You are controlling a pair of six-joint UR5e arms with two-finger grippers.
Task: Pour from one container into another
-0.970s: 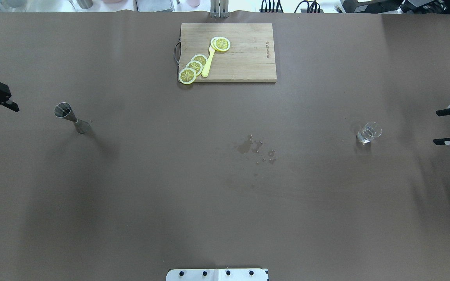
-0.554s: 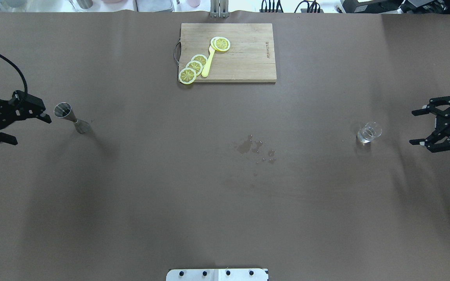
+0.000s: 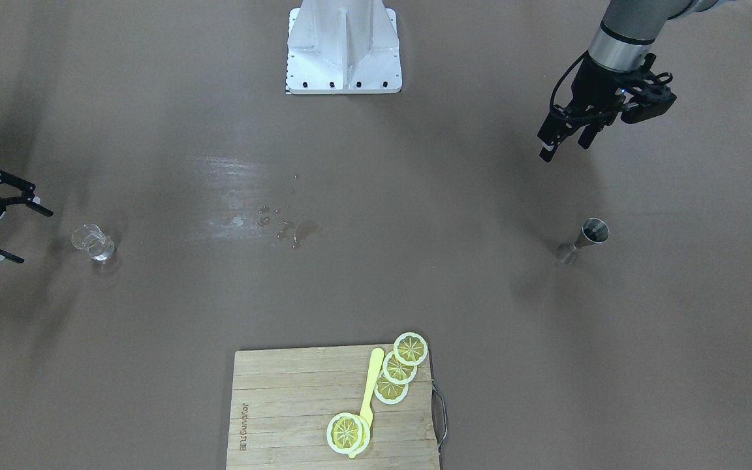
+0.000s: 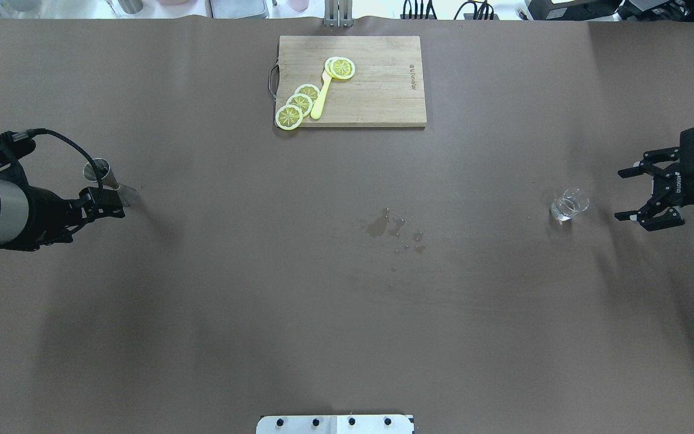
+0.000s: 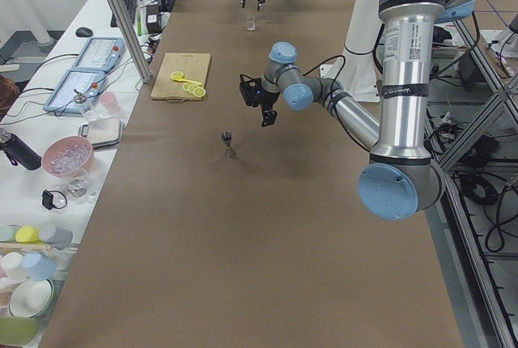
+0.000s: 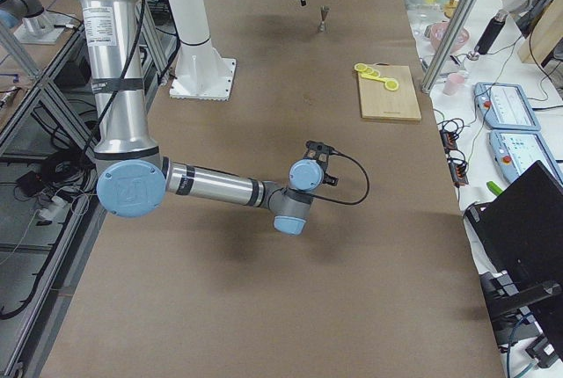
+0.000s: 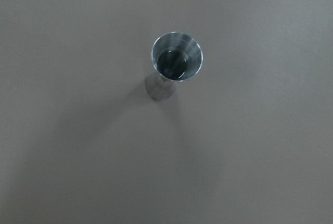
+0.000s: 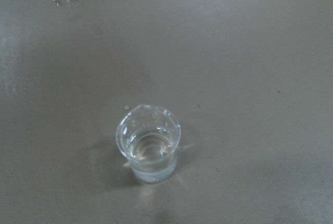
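The counter is plain matt brown, blotched darker by wet spots. The left tool and right tool are black; near the right one the glass cup is colourless, and near the left the jigger is silver-grey, dark inside. The cutting board is pale wood-grain, with white-rimmed yellow lemon slices.

**One brand reads, one does not**

You can read white lettering, ROBOTIQ, on the body of the right gripper, just behind its fingers. Well away from that gripper, the wooden cutting board carries a dark brand line along one short edge, but its letters are too small for you to make out.
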